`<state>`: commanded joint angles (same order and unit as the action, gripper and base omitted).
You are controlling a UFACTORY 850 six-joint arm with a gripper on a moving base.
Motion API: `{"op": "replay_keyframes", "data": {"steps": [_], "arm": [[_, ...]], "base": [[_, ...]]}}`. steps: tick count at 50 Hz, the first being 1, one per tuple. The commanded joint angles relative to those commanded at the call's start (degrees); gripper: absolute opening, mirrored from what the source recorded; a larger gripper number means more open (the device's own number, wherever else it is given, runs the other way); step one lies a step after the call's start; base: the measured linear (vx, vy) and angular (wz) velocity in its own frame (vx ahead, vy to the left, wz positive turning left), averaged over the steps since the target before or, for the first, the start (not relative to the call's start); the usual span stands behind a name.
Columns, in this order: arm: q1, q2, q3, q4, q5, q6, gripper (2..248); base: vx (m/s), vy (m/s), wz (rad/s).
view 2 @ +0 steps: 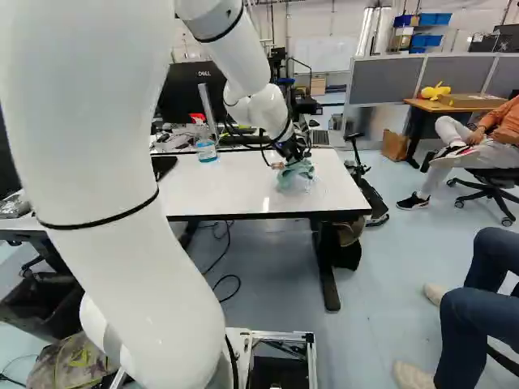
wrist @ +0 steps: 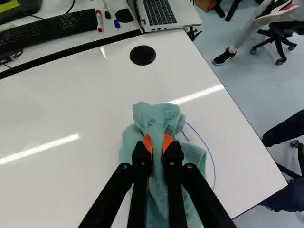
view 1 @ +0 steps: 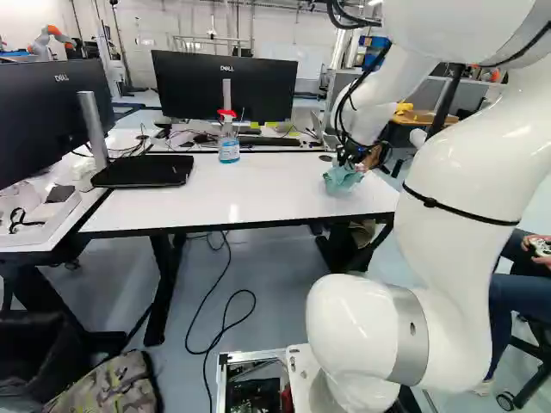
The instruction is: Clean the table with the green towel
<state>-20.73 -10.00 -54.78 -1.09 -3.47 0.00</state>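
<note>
Green towel (wrist: 159, 113) pale, crumpled, bunched into a thick fold, pinched between both pads of the tool (view 2: 292, 151). Looser folds seem to touch the white surface (wrist: 71, 109), beside a curved blue line (wrist: 209, 151).

Bright light streaks the tabletop (wrist: 90, 104) with glare.
</note>
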Motion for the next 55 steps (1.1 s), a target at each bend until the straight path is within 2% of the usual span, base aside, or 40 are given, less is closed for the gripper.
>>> {"op": "replay_keyframes", "data": {"steps": [23, 32, 55], "arm": [[-3.80, -3.82, -0.98, -0.64, 5.35, 0.00, 43], [-4.48, -3.64, 0.56, -0.64, 6.38, 0.00, 43], [-4.72, -7.10, -0.06, -0.64, 7.69, 0.00, 43]], "base": [[0.000, 0.000, 0.000], [0.000, 0.000, 0.000], [0.000, 0.000, 0.000]]}}
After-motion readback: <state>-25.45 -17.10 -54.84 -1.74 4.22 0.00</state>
